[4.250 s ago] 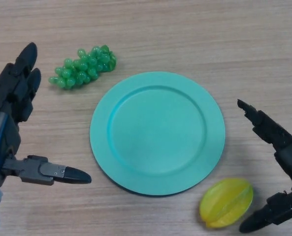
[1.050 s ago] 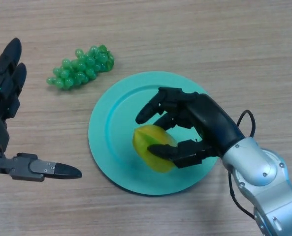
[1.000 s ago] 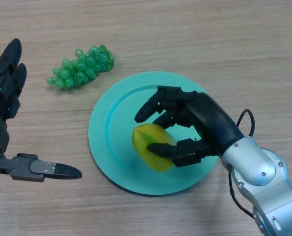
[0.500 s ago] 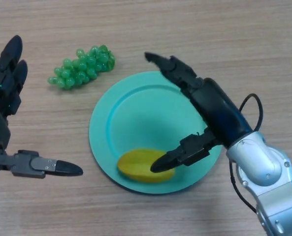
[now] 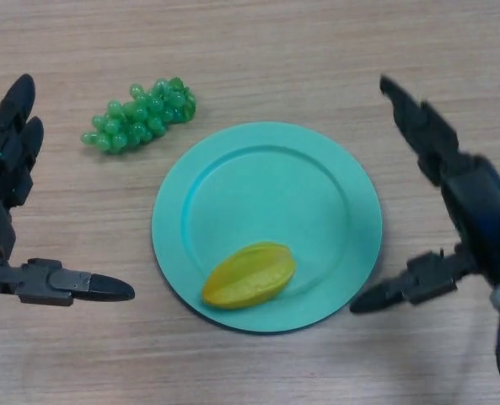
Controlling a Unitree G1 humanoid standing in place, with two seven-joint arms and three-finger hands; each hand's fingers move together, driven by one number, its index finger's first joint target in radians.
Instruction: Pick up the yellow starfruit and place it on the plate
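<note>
The yellow starfruit (image 5: 249, 275) lies on its side on the teal plate (image 5: 266, 224), near the plate's front rim. My right hand (image 5: 469, 211) is open and empty to the right of the plate, fingers straight and thumb pointing toward the plate's edge. My left hand (image 5: 5, 194) is open and idle at the left edge of the view, thumb reaching toward the plate.
A bunch of green grapes (image 5: 140, 115) lies on the wooden table (image 5: 258, 51) behind and left of the plate.
My right hand let go of the starfruit, which now lies on the plate's front part, and drew back to the right, off the plate. My left hand stayed put.
</note>
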